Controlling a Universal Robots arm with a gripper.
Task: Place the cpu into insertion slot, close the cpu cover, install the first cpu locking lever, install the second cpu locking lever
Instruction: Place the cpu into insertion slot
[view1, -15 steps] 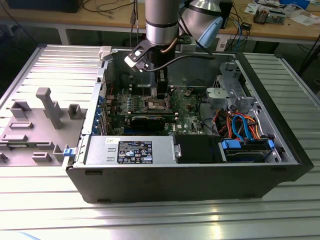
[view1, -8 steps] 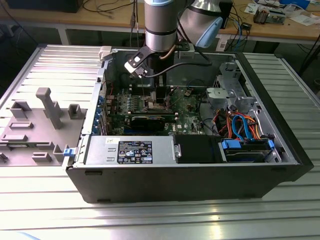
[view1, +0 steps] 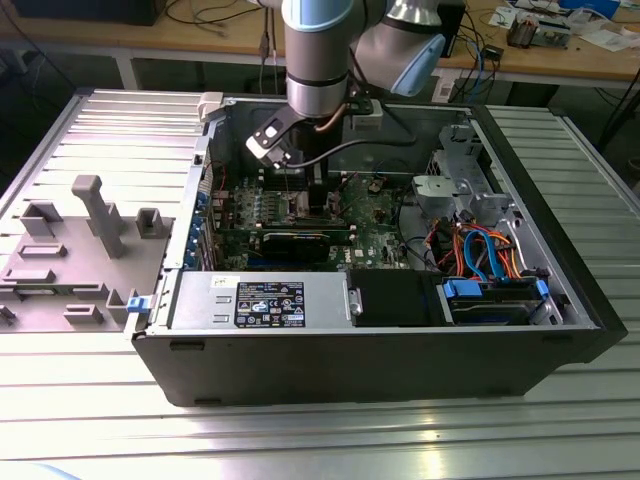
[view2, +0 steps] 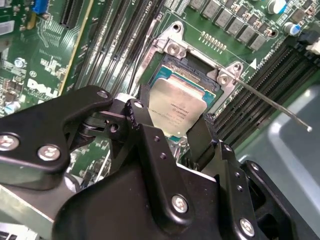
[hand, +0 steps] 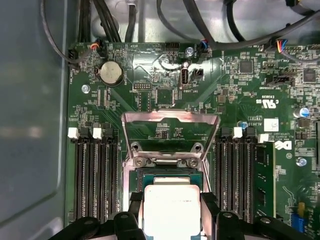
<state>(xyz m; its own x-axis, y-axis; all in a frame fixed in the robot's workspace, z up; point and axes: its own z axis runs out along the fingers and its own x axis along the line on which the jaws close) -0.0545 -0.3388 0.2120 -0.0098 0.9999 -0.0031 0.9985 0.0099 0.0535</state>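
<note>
gripper (view2: 173, 114): fingers clamped on the cpu (hand: 171, 210) edges | cpu: between the fingertips, just over insertion slot (view2: 194, 74), apparently not seated | cpu cover (hand: 170, 117): open, beyond the fingertips | risk: letting go tilted or off-square could bend socket pins or catch the slot's rim

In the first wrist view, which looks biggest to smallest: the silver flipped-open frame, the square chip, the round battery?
1. cpu cover, the open frame, looks widest.
2. cpu, close behind; it may sit nearer the camera, so this gap is unsure.
3. coin battery, clearly smallest.
</note>
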